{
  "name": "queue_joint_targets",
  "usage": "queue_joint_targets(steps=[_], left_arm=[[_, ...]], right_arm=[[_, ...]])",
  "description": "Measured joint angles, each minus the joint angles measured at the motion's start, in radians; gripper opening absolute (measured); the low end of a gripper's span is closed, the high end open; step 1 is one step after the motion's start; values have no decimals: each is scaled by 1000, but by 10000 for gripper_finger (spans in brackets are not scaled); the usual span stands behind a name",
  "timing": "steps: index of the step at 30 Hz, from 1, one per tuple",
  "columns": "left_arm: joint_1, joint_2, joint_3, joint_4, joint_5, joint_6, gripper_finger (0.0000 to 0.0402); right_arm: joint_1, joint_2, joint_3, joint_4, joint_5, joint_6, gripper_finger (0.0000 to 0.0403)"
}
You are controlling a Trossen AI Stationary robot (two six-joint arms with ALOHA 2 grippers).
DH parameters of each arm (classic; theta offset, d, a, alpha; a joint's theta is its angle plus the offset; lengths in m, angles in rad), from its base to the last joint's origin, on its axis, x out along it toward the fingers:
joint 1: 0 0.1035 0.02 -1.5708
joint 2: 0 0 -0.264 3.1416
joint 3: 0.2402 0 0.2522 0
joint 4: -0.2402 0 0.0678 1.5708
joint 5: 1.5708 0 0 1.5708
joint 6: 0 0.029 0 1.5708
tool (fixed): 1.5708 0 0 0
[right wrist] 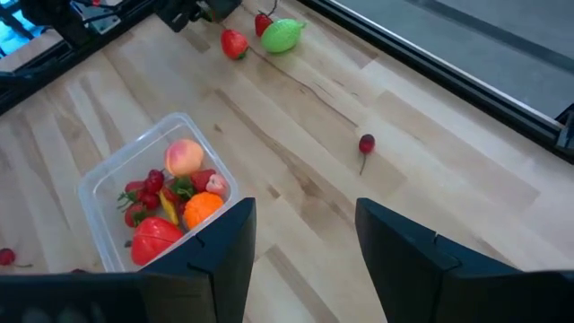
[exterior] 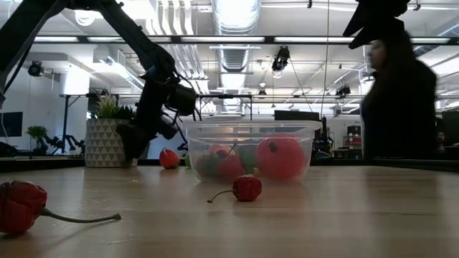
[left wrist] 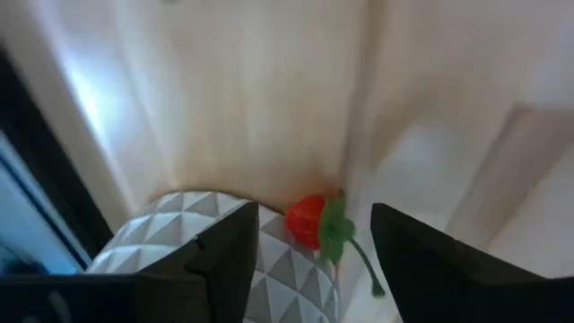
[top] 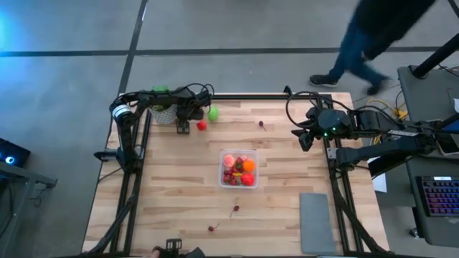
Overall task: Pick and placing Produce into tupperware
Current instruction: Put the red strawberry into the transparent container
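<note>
Beside far edge: left gripper [top: 183,127], strawberry [top: 201,125].

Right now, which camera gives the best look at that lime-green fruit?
The right wrist view: the lime-green fruit shows whole, beside a strawberry. The high view shows it as a small blob; in the low and left wrist views I cannot find it.

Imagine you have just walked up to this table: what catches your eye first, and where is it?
First, the clear tupperware at mid-table, packed with bright red, orange and pink produce. Next, the left end effector at the far left corner beside the potted plant, open, with a small strawberry ahead of its fingers and a lime-green piece nearby. Stray cherries lie near the front edge, while the right end effector waits open on the right.
</note>
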Motion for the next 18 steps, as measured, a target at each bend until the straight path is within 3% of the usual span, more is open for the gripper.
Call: queue_joint_targets(steps=[3, 18], left_arm=[[2, 0, -12, -1, 3, 84, 205], [16, 2, -73, 15, 16, 124, 205]], right_arm=[[0, 0, 0, 0, 0, 0, 185], [0, 0, -14, 1, 0, 1, 185]])
